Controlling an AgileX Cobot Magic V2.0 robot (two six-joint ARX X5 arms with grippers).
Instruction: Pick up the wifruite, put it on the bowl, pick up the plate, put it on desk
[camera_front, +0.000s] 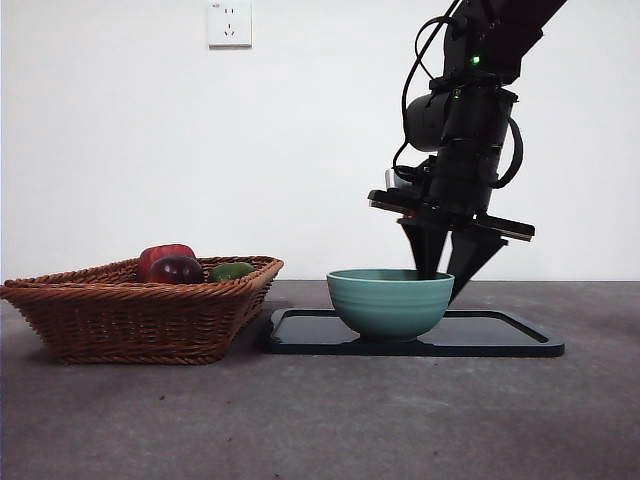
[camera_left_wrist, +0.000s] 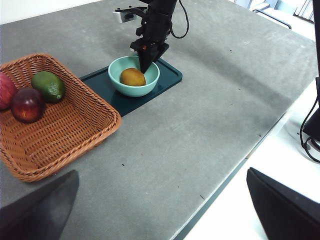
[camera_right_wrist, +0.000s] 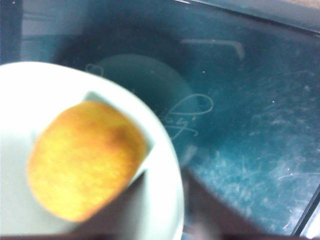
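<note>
My right gripper (camera_front: 447, 270) hangs straight down at the bowl's (camera_front: 389, 301) rim, jaws spread, one tip inside, one outside. Wifruite (camera_left_wrist: 132, 77) sits in the bowl, at 9 o'clock of the tips in the left wrist view. Bowl's on the dark tray (camera_front: 500, 336). Left gripper (camera_left_wrist: 160, 210) waits w/ jaws apart.

I see the bowl (camera_front: 390, 301) standing on a dark tray (camera_front: 500, 340) on the desk (camera_front: 320, 420). A gripper (camera_front: 446, 268) hangs at the bowl's far rim — jaws pointing down, apart. Beside the tray sits a wicker basket (camera_front: 140, 318) holding red, dark and green fruit.
</note>
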